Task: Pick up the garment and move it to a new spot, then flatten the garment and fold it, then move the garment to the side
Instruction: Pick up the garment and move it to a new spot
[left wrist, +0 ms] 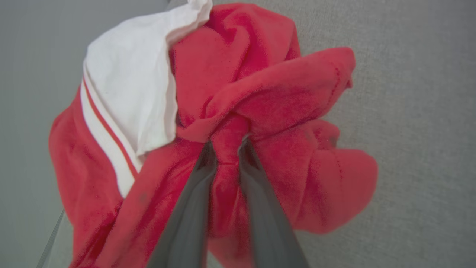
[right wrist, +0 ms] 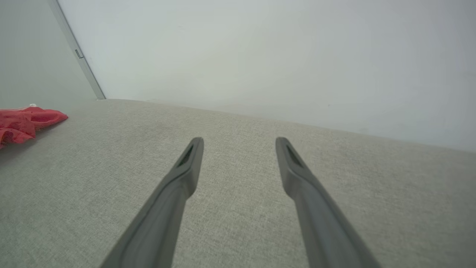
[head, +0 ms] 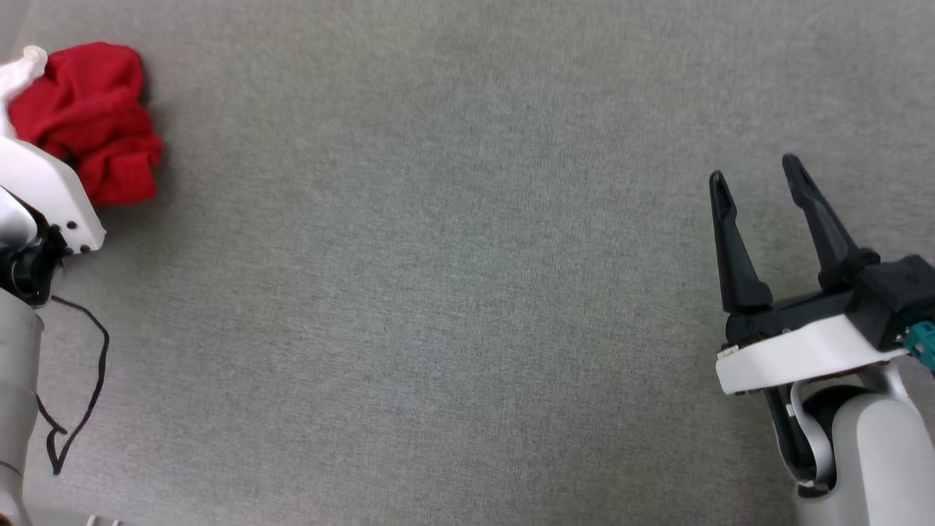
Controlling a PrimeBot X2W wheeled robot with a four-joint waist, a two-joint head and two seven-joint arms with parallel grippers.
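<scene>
**One Garment, Two Grippers, Four Fingers**

There was one garment [head: 95,117], a single red crumpled heap at the far left of the one grey cloth-covered surface [head: 467,292]. One white sleeve [left wrist: 130,85] showed on it, edged with one thin red stripe [left wrist: 111,137]. Two grippers were counted: the left gripper [left wrist: 227,143] at the garment, and the right gripper [head: 754,169] at the near right. Each had two dark fingers [right wrist: 178,186], four in all. One thin black cable [head: 91,380] looped at the near left. One pale wall [right wrist: 260,56] stood beyond the surface.

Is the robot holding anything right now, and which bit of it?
Yes: the left tool pinches a bunched red fold of the crumpled garment. The right tool is open, holding nothing.
</scene>
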